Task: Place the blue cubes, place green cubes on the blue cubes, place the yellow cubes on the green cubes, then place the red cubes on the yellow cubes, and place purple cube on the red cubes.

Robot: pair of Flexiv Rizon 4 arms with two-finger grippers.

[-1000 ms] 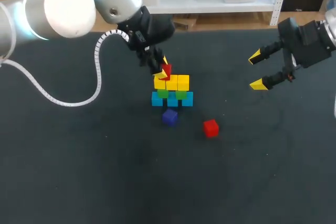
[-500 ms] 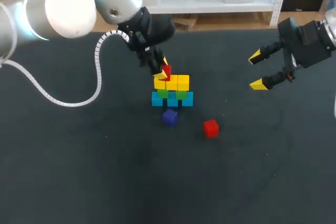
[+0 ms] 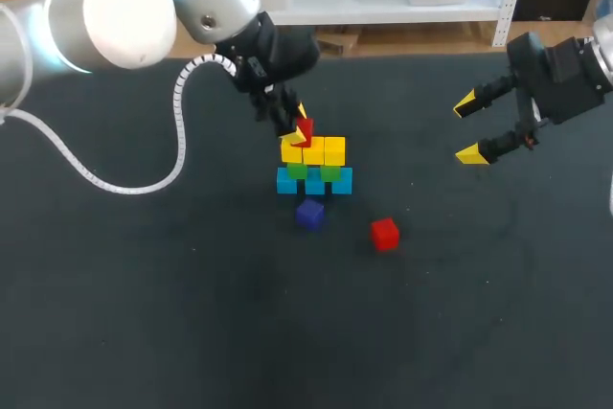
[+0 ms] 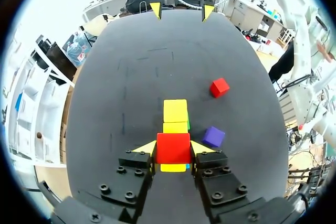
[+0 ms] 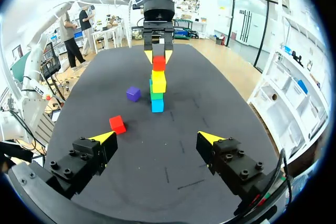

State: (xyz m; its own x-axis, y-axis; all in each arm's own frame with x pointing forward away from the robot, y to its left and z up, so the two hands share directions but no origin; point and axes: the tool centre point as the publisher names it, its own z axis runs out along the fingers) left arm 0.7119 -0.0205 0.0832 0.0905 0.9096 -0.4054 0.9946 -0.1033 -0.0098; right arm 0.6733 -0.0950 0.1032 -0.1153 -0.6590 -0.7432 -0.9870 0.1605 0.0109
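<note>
The blue cubes point(image 3: 314, 182), green cubes point(image 3: 313, 171) and yellow cubes point(image 3: 313, 151) are standing as three stacked layers near the middle of the bench point(image 3: 144, 313). One red cube point(image 3: 304, 129) is being gripped from two sides by the left jaws at the top of the yellow layer; whether it is resting there cannot be told. A second red cube point(image 3: 384, 234) and the purple cube point(image 3: 309, 214) are lying loose near the stack, judged not yet placed. The right jaws are being held wide and empty, well apart from the stack. The bench is being shown as dark and matte.
</note>
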